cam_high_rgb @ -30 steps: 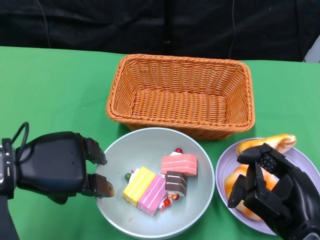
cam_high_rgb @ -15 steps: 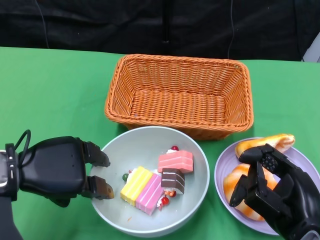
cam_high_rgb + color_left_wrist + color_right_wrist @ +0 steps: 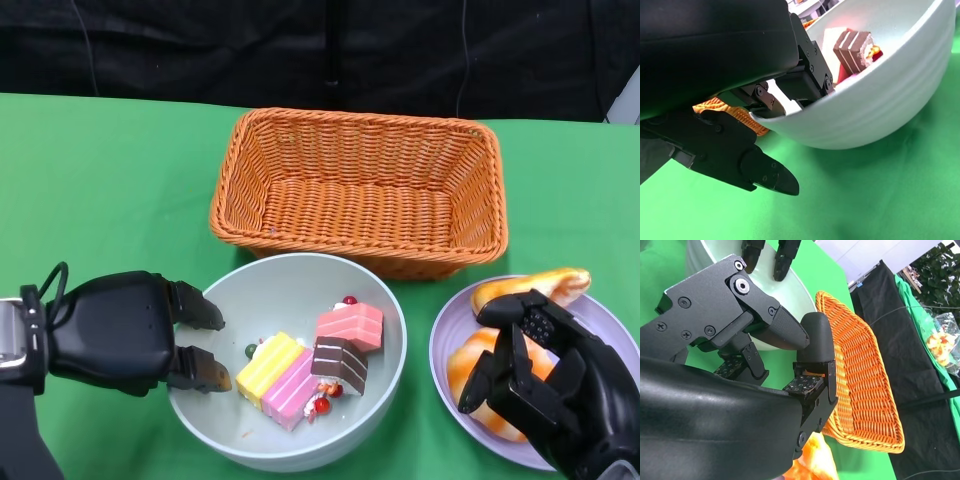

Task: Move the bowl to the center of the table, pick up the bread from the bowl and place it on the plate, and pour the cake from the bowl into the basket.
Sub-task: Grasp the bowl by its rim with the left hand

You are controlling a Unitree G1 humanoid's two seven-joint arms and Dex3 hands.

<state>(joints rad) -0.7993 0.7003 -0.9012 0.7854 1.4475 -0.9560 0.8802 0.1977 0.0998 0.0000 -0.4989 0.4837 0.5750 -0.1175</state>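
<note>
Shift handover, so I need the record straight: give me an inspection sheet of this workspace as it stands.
Surface: green cloth table, no spills seen.
Job's things: grey bowl holds cake pieces; bread lies on purple plate; orange basket has nothing in it.
Clutter: nothing seen.
Robot hands: left robot hand is open at the bowl's rim, bowl resting on the table; right robot hand hovers over the plate, holding nothing.
Cables: black cable at the left wrist.
Surroundings: black backdrop.
</note>
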